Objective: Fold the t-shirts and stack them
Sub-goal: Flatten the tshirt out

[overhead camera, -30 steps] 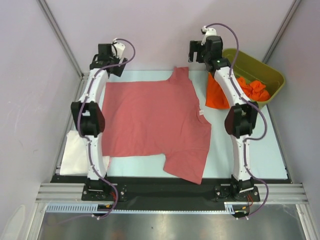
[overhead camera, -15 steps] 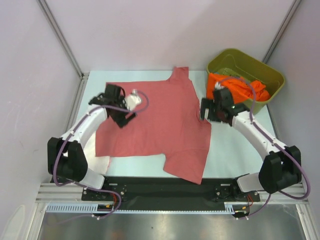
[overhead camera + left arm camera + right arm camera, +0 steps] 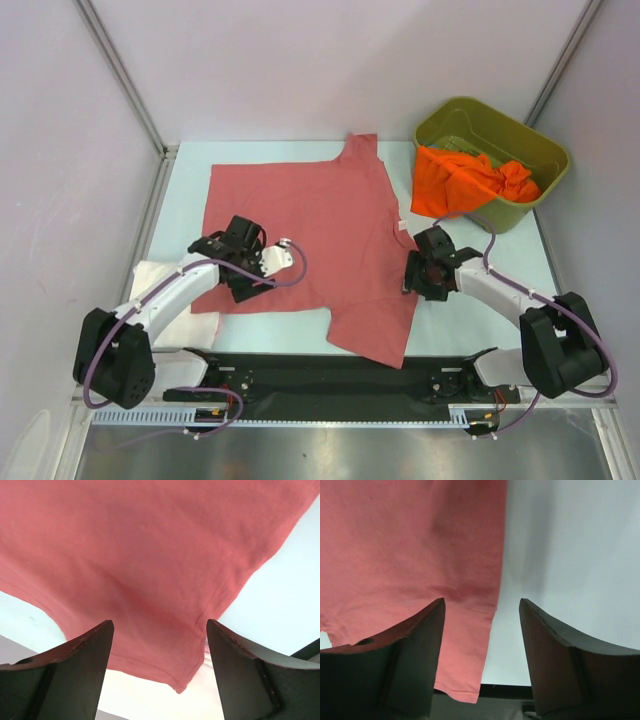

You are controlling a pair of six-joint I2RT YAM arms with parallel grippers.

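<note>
**Item under inspection.** The salmon-red short-sleeved cotton t-shirt (image 3: 310, 230) lies spread flat, one layer deep, at the middle of the pale counter (image 3: 480, 330), between the two arms.

**Orientation.** Its long axis, collar to hem, runs across the counter. The collar, with a small white tag, is at the right edge and the straight hem is at the left. One sleeve points to the far side and the other to the near edge.

**Tools.** The left tool (image 3: 159, 625) hangs low over the near-left hem corner, jaws well apart, with the corner lying between them and nothing pinched. The right tool (image 3: 481, 602) is low over the right edge by the near sleeve, jaws likewise apart and empty, with the cloth's edge running between them.

**Handling assessment.** I judge the cloth to be light, limp and without stiffness. It should drape and wrinkle from any grip point and drag on the counter rather than slide cleanly. There is no breakage risk. The stitched hem and sleeve edges give the firmest hold. A pinch at the hem corner and at the shoulder seam, lifted together, should carry one fold line.

**Other items.**
- A bright orange cloth t-shirt (image 3: 455, 180) hangs over the rim of the olive-green plastic bin (image 3: 530, 140).
- A white cloth t-shirt (image 3: 150, 285) lies by the left arm, its edge touching the hem corner.
</note>
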